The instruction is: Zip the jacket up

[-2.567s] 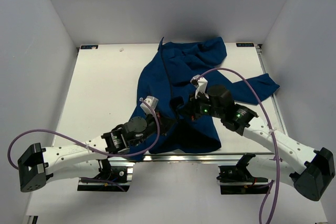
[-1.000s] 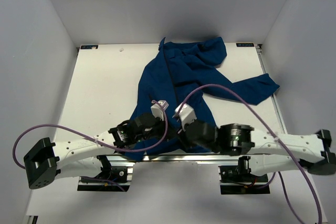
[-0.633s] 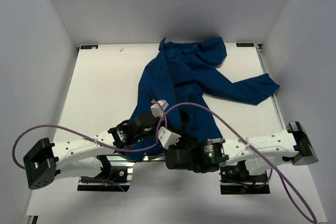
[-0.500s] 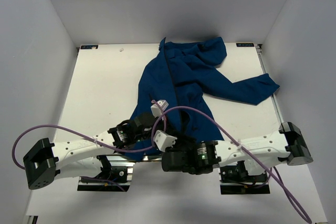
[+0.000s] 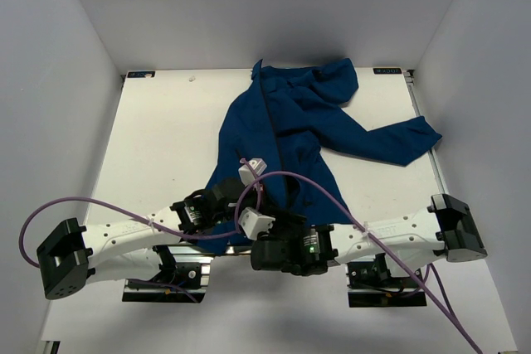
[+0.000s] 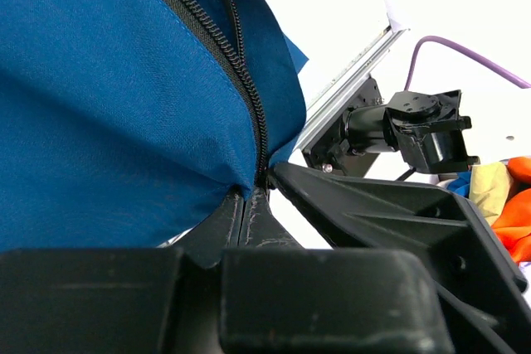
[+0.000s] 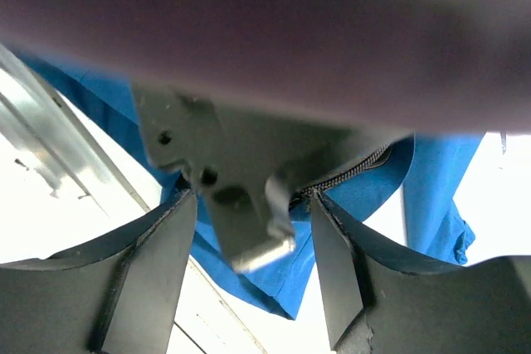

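Well, I count one jacket (image 5: 290,122), two claws: left gripper (image 6: 249,203) clamped on its zipper (image 6: 241,80) edge, right gripper (image 7: 253,198) spread wide, empty. A blurred grey part (image 7: 236,167) blocks its wrist view.

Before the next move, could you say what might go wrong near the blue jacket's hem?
The open right gripper flanks what looks like the left gripper, shut on the royal-blue fabric jacket's hem by the black zipper; closing could clamp it. The right arm's purple cable crosses the left wrist and may snag.
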Controlling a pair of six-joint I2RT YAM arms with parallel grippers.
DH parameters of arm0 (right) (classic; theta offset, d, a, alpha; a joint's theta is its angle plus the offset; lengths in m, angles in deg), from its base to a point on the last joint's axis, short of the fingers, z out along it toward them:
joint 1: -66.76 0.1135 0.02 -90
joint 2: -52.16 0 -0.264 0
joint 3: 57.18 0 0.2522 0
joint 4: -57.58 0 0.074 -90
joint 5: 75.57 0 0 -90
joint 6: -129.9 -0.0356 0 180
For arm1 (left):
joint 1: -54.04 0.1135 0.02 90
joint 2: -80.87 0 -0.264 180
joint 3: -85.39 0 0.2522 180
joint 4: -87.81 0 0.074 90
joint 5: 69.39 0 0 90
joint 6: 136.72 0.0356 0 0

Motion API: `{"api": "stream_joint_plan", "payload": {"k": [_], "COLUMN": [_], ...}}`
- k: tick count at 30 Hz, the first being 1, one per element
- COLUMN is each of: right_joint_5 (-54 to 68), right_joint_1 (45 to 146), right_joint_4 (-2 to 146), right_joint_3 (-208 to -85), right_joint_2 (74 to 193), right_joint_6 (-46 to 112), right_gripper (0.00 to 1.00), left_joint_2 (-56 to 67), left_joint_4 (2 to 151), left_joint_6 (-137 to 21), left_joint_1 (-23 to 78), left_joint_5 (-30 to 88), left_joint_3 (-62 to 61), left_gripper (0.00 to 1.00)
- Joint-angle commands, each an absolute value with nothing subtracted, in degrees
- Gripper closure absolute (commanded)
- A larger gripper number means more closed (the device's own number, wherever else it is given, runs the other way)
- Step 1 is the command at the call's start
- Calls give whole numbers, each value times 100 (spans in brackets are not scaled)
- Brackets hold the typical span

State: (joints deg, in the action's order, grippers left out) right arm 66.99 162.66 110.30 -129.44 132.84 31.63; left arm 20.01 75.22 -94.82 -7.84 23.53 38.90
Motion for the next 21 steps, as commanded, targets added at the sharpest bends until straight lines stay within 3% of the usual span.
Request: {"api": "stream_joint_plan", "payload": {"k": [1, 5, 12, 16, 19, 21], "right_joint_5": [6910, 7103, 7341, 7280, 7000, 6832], "right_joint_1": [16213, 16177, 16169, 16169, 16169, 16151], "right_joint_4": [11273, 11571, 11985, 12082, 11837, 11626], "right_joint_3": [-12869, -12842, -12948, -12992, -12922, -12834], "right_joint_2": [13416, 13539, 13636, 13575, 13399, 13215], "right_joint_6": [3147, 2849, 2418, 2312, 2530, 2663], "right_gripper": [37, 39, 52, 69, 91, 100], "left_joint_2": [2093, 2154, 2163, 2163, 2154, 2163], "left_joint_4": [7563, 7572, 7519, 7493, 7449, 7458], "left_joint_6": [-9523, -9541, -9515, -9515, -9488, -9445], "left_joint_1": [-801, -801, -801, -801, -801, -801], "left_joint_5": [2518, 2474, 2456, 2421, 2421, 2430], "left_joint_3": [3674, 3700, 3683, 3700, 3700, 3718], "left_gripper": [100, 100, 100, 100, 100, 100]}}
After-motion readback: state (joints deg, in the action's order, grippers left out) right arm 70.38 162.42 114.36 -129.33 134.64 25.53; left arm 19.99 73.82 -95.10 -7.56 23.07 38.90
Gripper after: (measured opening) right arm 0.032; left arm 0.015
